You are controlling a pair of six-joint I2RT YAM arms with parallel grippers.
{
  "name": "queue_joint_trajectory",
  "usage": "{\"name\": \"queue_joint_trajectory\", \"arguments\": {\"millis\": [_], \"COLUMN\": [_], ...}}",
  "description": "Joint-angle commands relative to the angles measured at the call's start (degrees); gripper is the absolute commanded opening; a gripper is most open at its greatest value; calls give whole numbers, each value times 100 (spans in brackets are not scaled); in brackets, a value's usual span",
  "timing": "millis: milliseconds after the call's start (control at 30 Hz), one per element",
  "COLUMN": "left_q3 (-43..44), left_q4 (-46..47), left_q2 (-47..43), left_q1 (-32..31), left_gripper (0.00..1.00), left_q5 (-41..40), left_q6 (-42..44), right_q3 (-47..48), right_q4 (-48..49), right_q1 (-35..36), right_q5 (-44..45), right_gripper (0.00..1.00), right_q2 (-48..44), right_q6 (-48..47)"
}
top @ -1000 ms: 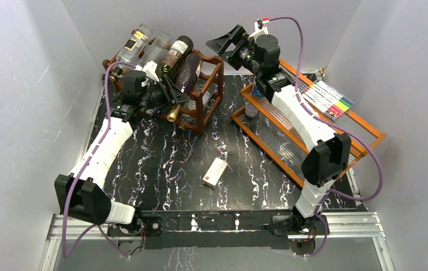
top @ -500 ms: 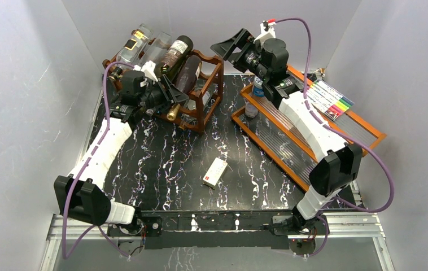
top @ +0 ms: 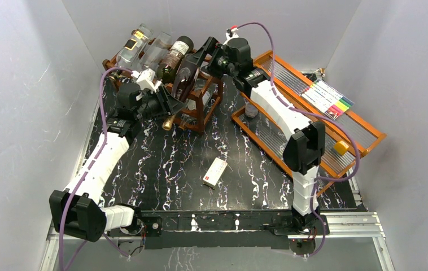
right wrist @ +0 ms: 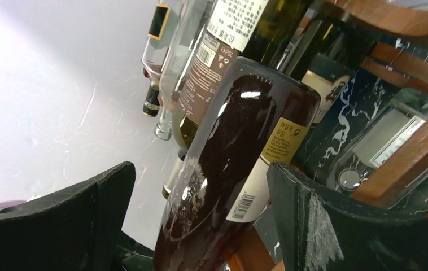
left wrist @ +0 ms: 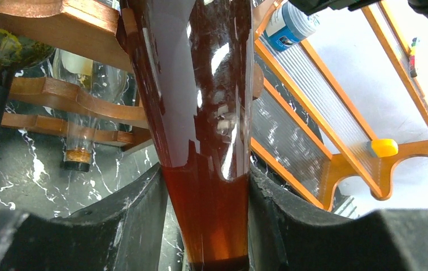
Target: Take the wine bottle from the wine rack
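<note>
Wine bottle (top: 186, 76) is lying slanted on the top tier of the wine rack (top: 210, 104), which is standing in the far left corner of the worktop (top: 161, 164). Its base is pointing toward the far edge and its neck is sloping down toward the near left. The glass is showing dark reddish-brown and glossy, with bright reflections running along its body (left wrist: 206, 113). The neck is glowing amber where light is passing through it. In the right wrist view the bottle (right wrist: 240, 147) is carrying a yellowish label with a barcode close to its base.

Left gripper (top: 170, 104) is clamping the bottle's neck, both fingers pressing against the glass (left wrist: 206, 175). Right gripper (top: 200, 56) is hovering at the bottle's base end with its jaws spread wide, one finger on either side of the body and gripping nothing (right wrist: 200, 175).

Other bottles (top: 144, 48), two clear and one green with a brown label, are lying beside it on the rack. An orange-brown stepped shelf (top: 364, 127) is sitting along the right edge.
</note>
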Motion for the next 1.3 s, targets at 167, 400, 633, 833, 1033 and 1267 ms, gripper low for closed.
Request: {"name": "queue_joint_trajectory", "arguments": {"millis": [167, 400, 633, 833, 1033, 1267], "left_q3": [-234, -108, 98, 162, 347, 710], "left_q4": [1328, 1264, 1052, 1024, 867, 712], "left_q2": [-473, -337, -324, -146, -71, -147], "left_q1": [58, 63, 58, 61, 55, 52], "left_gripper": [0, 0, 0, 0, 0, 0], "left_q5": [346, 396, 344, 438, 527, 641], "left_q6": [821, 926, 1041, 1158, 1230, 1111], "right_q3": [1362, 1067, 2066, 1389, 1128, 416], "right_q4": [-1376, -470, -1387, -1031, -413, 951], "right_q1": [394, 458, 571, 605, 602, 577], "right_q5": [815, 116, 564, 665, 538, 381], "right_gripper": [98, 97, 98, 98, 86, 63], "right_q2": [798, 1127, 1549, 1530, 1386, 732], "right_q6": [277, 1024, 820, 839, 981, 1260]}}
